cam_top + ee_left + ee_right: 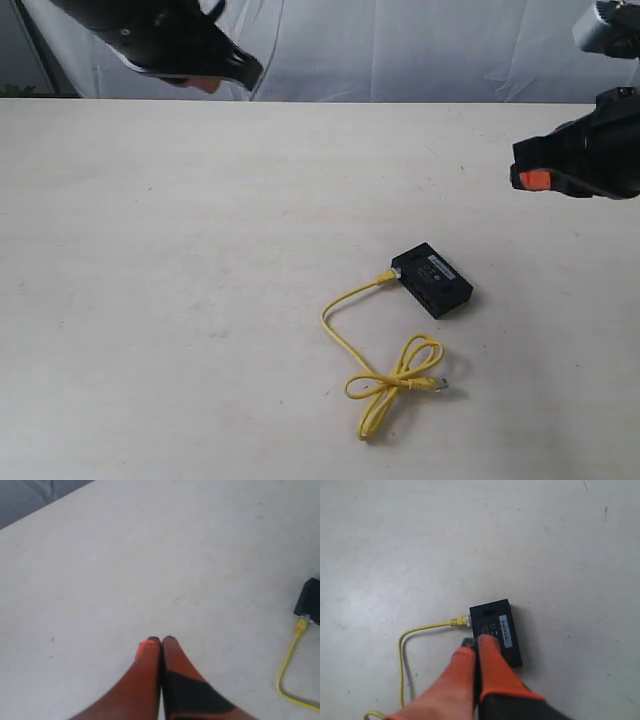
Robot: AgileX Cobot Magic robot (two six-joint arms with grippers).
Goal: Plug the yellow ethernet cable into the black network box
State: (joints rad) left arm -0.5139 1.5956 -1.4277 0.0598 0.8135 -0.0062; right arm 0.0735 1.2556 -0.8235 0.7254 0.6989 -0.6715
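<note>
On the pale table [150, 250], the black network box [432, 279] is being shown right of centre in the exterior view, with the yellow ethernet cable [396, 381] trailing from its left end toward the near edge. One plug [383, 278] is being held against the box's end face; how deep it is seated cannot be told from here. The right wrist view is giving the closer look: the box [496, 630] with its pale label strip, and the cable [420, 628] meeting its corner. The tied loop and the free plug [440, 383] are being caught whole by the exterior view only; in the right wrist view the loop is being cut off at the frame edge. In the left wrist view just a corner of the box [311, 600] and a curve of cable [287, 672] are being seen. The left gripper [160, 641] is being carried with its fingers pressed together, nothing between them; the right gripper [477, 642] likewise, hanging over the box empty. In the exterior view the left gripper [225, 78] is being cropped at the top, and the right gripper [530, 178] at the right edge.
</note>
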